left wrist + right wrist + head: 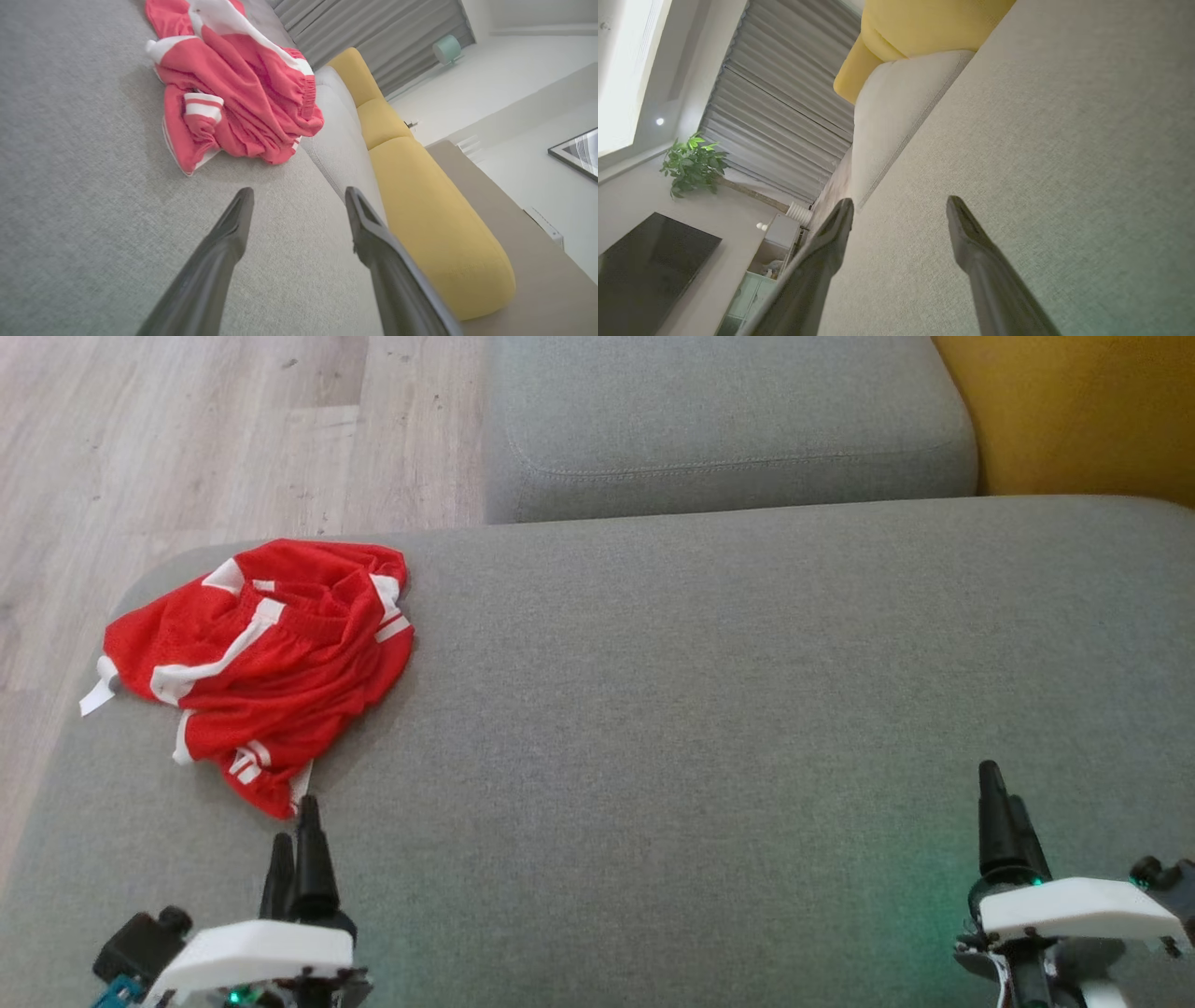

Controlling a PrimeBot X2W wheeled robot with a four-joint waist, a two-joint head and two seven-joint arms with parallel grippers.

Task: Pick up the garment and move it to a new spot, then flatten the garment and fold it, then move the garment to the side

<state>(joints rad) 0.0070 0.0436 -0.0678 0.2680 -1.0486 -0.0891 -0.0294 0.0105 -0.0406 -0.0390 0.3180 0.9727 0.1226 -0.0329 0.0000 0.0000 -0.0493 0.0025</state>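
The red shorts (pixel 266 663) with white stripes lie crumpled on the grey seat cushion (pixel 700 691), at its far left corner. One white strip of the fabric hangs a little over the left edge of the cushion. In the left wrist view the shorts (pixel 233 102) show an elastic waistband and several folds, and they are not flat.

The left gripper (pixel 294 821) is above the near left part of the cushion. Its two dark fingers stand wide apart and hold nothing. In the left wrist view the gripper (pixel 299 191) points toward the shorts, and its fingertips are near the closest hem but apart from it.

The right gripper (pixel 1001 784) is above the near right part of the cushion, well apart from the shorts. In the right wrist view this gripper (pixel 900 200) is also spread wide and is empty, with bare grey fabric under it.

Behind the far edge stands another grey cushion (pixel 728 420), and a yellow cushion (pixel 1074 411) is beside it. A wooden floor (pixel 187 429) is seen past the left edge.
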